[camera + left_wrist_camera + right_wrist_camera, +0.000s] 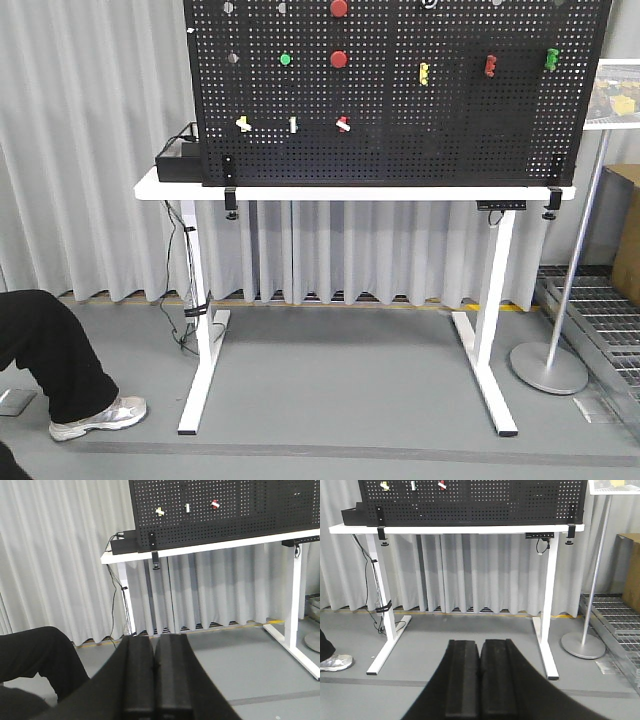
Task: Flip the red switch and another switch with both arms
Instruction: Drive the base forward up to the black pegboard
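Well back from the rig at this timestamp. A grey curtain (90,150) fills the background. In front of it stands the white surface (350,192) on two white legs, with the black pegboard (450,140) upright along its top. A black box (178,162) sits on the surface at the board's left end.

My left claw (154,650) has both pads pressed flat together with nothing between them. It hangs low over the grey floor (250,665), pointing toward the surface and well apart from the board. My right claw (480,650) is likewise closed pad to pad, holding nothing, well short of the surface.

Targets are in the lowest row of fittings, on the left part of the board. The red switch (343,125), small with a white lever tip, sits directly below a round red button (339,59). The cream switch (243,124) is at the same height, further left. A slim white toggle (293,124) lies between the two.
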### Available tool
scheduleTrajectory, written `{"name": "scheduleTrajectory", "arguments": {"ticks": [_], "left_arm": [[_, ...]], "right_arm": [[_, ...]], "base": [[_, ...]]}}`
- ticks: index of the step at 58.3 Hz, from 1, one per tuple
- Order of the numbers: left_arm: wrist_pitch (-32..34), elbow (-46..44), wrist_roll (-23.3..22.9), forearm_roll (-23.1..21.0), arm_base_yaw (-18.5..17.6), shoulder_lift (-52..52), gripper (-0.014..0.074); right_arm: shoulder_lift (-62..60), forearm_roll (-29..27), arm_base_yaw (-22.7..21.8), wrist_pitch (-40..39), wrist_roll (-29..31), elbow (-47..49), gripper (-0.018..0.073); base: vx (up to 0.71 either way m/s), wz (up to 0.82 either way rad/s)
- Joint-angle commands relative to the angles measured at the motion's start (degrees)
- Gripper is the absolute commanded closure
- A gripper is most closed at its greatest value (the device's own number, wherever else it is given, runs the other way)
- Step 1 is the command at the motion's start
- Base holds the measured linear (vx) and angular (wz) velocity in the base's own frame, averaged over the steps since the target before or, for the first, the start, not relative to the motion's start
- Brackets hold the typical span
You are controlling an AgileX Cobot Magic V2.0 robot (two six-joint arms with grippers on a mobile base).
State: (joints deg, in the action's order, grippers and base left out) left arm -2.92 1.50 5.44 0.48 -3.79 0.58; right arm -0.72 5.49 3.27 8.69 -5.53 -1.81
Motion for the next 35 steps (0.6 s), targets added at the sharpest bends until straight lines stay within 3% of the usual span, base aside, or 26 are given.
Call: {"name": "scheduleTrajectory", "arguments": {"ticks": [1,35], "left_arm": [[4.5,1.1,0.0,-0.5,0.1,0.5,0.0594],[4.5,1.1,0.0,-0.5,0.1,0.5,0.0594]], "right_arm": [[-0.6,0.6,0.0,-4.9,0.2,-0.3,0.0566],[-0.6,0.6,0.0,-4.7,0.2,-0.3,0.0566]], "base": [[0.00,-0.01],[0.00,0.00]]}}
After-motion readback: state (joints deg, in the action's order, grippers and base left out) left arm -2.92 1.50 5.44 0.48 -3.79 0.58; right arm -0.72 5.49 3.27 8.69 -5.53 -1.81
